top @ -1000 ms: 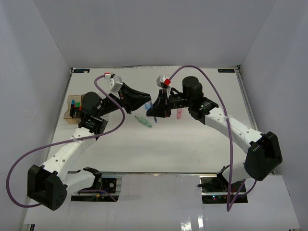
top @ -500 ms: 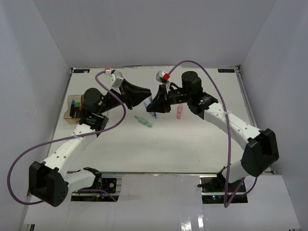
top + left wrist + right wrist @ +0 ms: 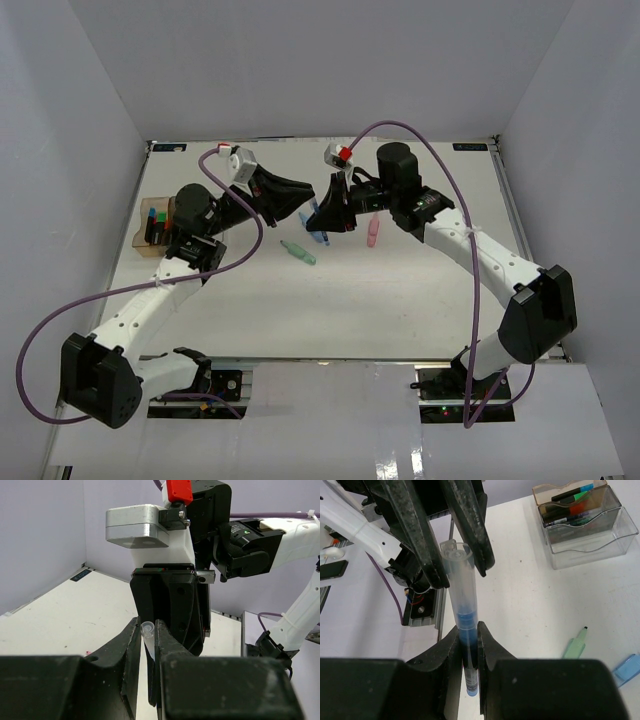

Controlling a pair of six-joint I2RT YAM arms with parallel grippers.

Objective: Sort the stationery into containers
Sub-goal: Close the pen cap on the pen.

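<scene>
containers (image 3: 590, 555): three joined boxes are being counted | pen (image 3: 462, 595): one, clear and blue-cored, is being counted | loose: three tapered ones are being spotted, one green piece (image 3: 575, 644), one pink piece (image 3: 372, 234), one blue piece (image 3: 627, 667)

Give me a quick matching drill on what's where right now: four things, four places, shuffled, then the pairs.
Things:
1. blue pen
2. green piece
3. pink piece
4. amber box

Places:
A. at the far left edge of the table
B. clamped between left claw and right claw
C. lying loose, right of the claws
D. lying loose, on the near side of the claws

Pairs: 1-B, 2-D, 3-C, 4-A
</scene>
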